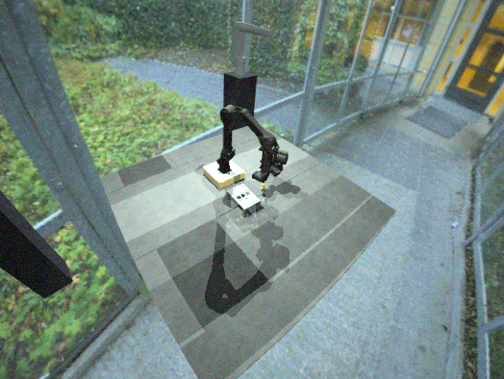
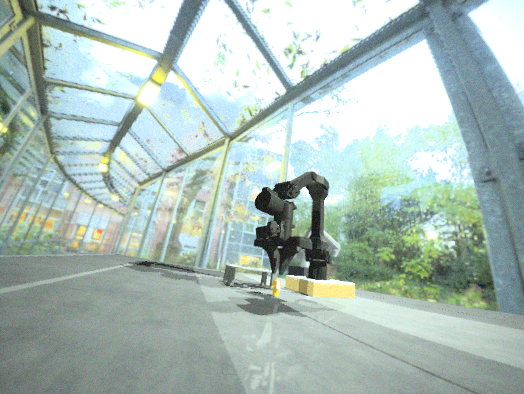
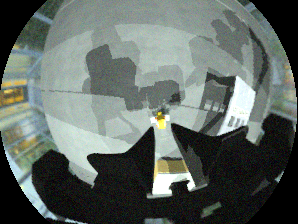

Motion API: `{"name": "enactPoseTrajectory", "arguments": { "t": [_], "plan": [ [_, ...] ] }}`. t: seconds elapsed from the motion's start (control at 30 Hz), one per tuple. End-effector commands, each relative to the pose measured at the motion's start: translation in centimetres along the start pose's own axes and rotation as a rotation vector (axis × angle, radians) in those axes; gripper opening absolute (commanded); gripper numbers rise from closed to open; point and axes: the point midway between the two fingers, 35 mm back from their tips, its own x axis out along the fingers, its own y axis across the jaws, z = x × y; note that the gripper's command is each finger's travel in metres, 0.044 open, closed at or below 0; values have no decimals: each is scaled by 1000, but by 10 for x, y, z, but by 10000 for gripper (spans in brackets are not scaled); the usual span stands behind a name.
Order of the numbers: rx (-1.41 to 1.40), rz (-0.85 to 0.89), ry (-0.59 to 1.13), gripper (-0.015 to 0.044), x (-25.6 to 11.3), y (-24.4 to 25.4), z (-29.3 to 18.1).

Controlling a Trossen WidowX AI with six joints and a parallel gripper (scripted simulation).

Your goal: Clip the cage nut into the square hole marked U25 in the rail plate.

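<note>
Overall, the black jointed arm point(image 1: 227, 141) point(image 2: 318, 215) rises near the rail plate, a white raised slab with dark square openings point(image 1: 252, 200) point(image 3: 243, 97). Its foot stands on a white-topped block with yellow sides point(image 1: 232, 182) point(image 2: 332, 290) point(image 3: 165, 166), also near the rail plate. The black two-fingered gripper point(image 1: 263, 181) point(image 2: 278, 272) point(image 3: 162, 127) points down beside the rail plate, fingers a little spread, pinching nothing. Just beyond its fingertips, roughly in line with the gap, is the small yellow cage nut with pale side parts point(image 1: 263, 187) point(image 2: 276, 288) point(image 3: 161, 120), low beside the rail plate and apart from it. The hole markings are too small to read.
</note>
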Motion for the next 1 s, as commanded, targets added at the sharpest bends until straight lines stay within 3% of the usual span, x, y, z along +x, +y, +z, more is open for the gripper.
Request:
{"name": "enactPoseTrajectory", "arguments": {
  "t": [0.0, 0.97],
  "plan": [
    [-6, -6, 10, 120, 9, -1, -1],
    [-6, -6, 10, 120, 26, -1, -2]
  ]
}}
